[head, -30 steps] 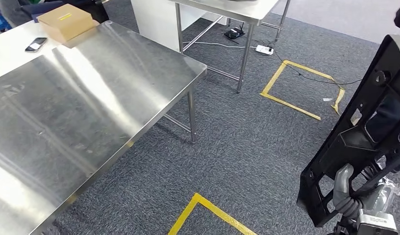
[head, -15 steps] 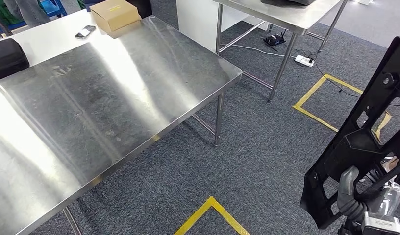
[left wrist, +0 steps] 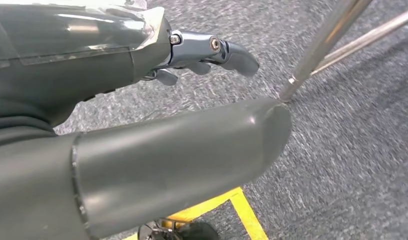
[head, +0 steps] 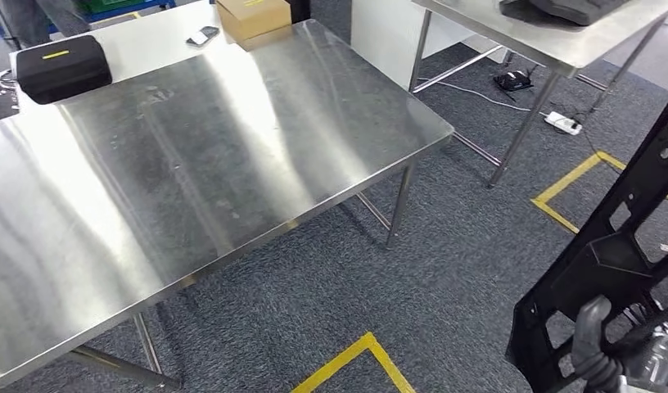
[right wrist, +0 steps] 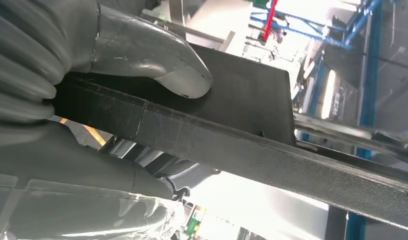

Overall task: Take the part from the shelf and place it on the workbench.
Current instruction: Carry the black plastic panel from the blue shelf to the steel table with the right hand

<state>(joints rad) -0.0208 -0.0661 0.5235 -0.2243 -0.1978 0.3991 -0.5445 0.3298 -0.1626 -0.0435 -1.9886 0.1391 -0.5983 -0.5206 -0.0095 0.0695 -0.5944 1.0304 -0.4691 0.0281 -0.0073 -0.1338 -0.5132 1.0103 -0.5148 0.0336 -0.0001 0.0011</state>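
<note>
The right hand (head: pixel 597 348), low at the right edge of the head view, grips the lower end of a long black plastic part (head: pixel 617 246); the right wrist view shows the thumb pressed on the part's flat face and the fingers wrapped round its edge. The part is carried clear of every surface, its long axis running steeply upward and to the right from the hand, nearly on end. The stainless steel workbench (head: pixel 232 155) lies forward and to the left of the hand, across a strip of grey carpet (head: pixel 412 303), so part and bench are well apart. To be placed, the part would probably have to travel leftward over the near edge and be tipped from near-upright to flat. The left hand (left wrist: pixel 202 52) hangs over the carpet beside a table leg (left wrist: pixel 322 45), holding nothing, fingers loosely extended. At the bench's far end stand a black case (head: pixel 62 65), a cardboard box (head: pixel 253 18) and a phone (head: pixel 202 35). The right hand is the nearer to the part, being its sole carrier.
</note>
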